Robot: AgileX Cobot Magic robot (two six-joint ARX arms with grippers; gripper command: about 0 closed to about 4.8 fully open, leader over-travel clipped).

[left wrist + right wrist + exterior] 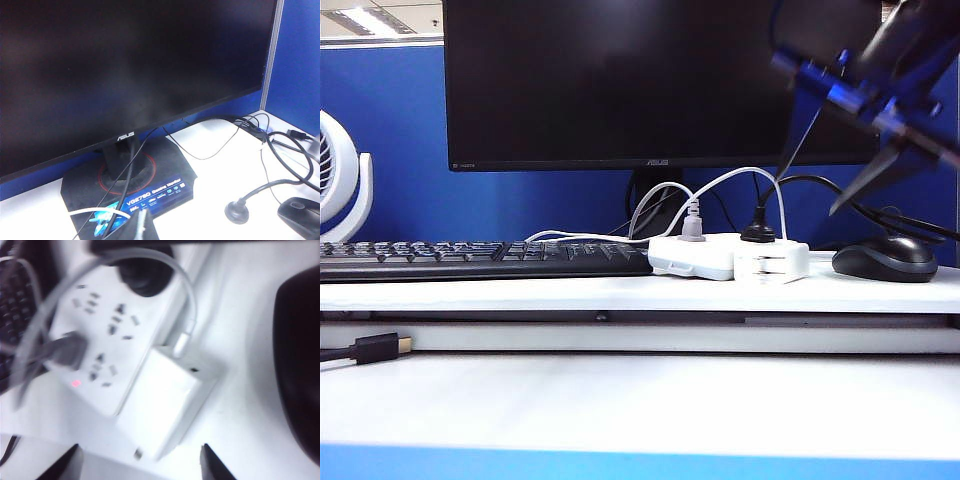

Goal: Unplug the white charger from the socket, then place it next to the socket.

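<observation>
White charger [167, 400] lies unplugged on the worktop [620, 292], touching the socket [107, 340]. Judged light, rigid and smooth-sided; best gripped across its flat faces. Right pincer [140, 465] hovers above it, fingers apart, empty. Left pincer is shut, empty.

Unplugged: white charger [771, 262] [167, 400], a small rectangular block lying on its side on the shelf, flush against the socket [692, 256] [107, 340] at the socket's 3 o'clock side in the exterior view. Metal prongs visible on the face toward the exterior camera. Thin white cable rising from the block, arching over the strip. Flat white power strip with rounded corners, lying level, with a red indicator lit near one end. Still plugged into it: one grey plug, one black.
</observation>
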